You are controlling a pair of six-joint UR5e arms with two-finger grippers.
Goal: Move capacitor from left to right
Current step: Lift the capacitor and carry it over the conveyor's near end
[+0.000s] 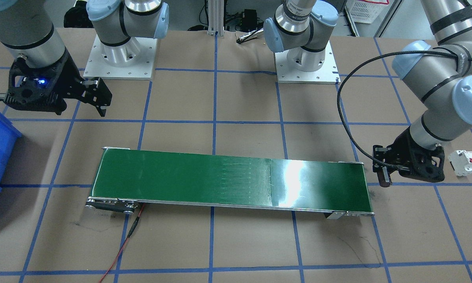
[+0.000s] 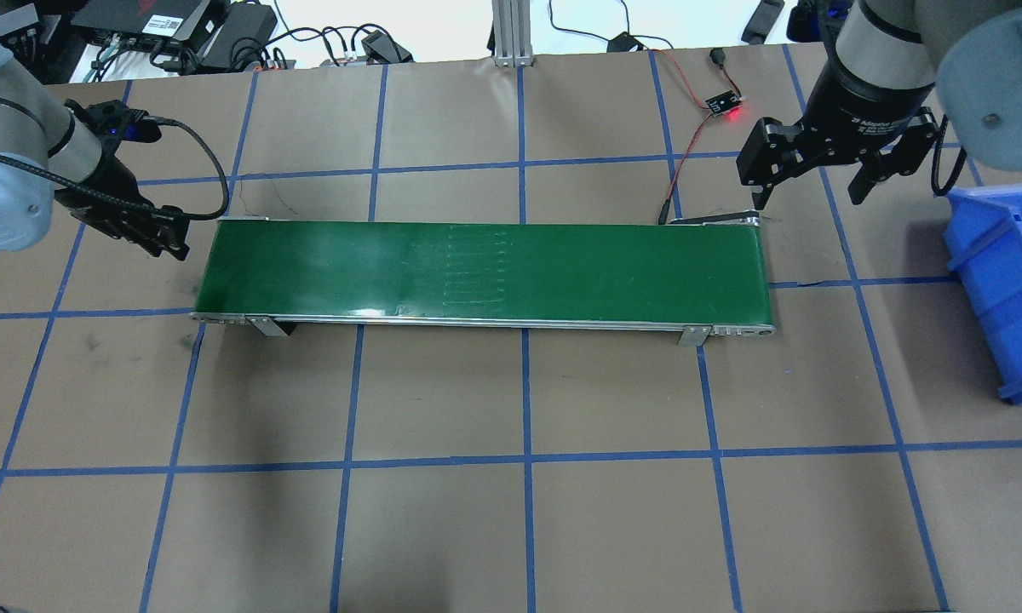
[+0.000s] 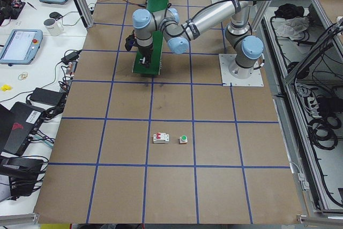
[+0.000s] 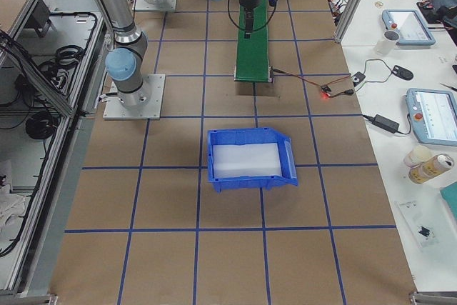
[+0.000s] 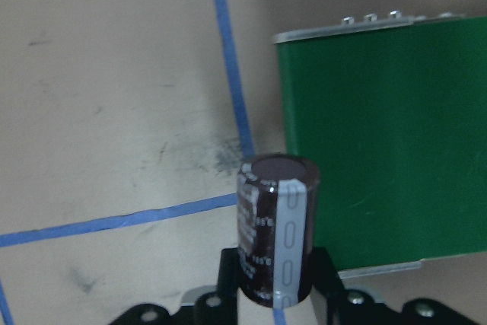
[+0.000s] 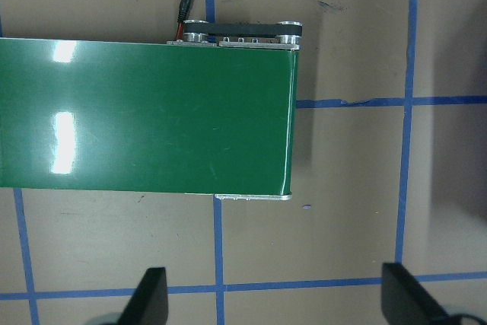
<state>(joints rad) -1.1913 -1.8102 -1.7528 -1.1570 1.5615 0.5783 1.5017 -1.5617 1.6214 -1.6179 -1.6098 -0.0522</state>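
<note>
- At the 9 o'clock end of the green conveyor belt (image 2: 477, 264) in my overhead view, the left end effector (image 2: 169, 241) hangs just off the belt's edge, above the brown tabletop (image 2: 519, 511).
- On the left wrist camera I see it pinching the capacitor (image 5: 275, 230), a dark brown cylinder with a pale stripe down its side. It is gripped at its lower part, with its flat dark end showing.
- In that wrist view the belt's end lies at 3 o'clock of the capacitor, and blue tape lines cross the tabletop below it.
- The right end effector (image 2: 807, 197) sits at about 1 o'clock of the belt's other end in the overhead view. Its fingers (image 6: 148, 298) are spread wide, as my right wrist camera shows.
- A blue bin (image 2: 1005, 281) stands at 3 o'clock of the belt, well apart from it.
- In the front-facing view a white breaker with red switches (image 1: 463, 162) lies on the tabletop at 3 o'clock of the left end effector, near it.
</note>
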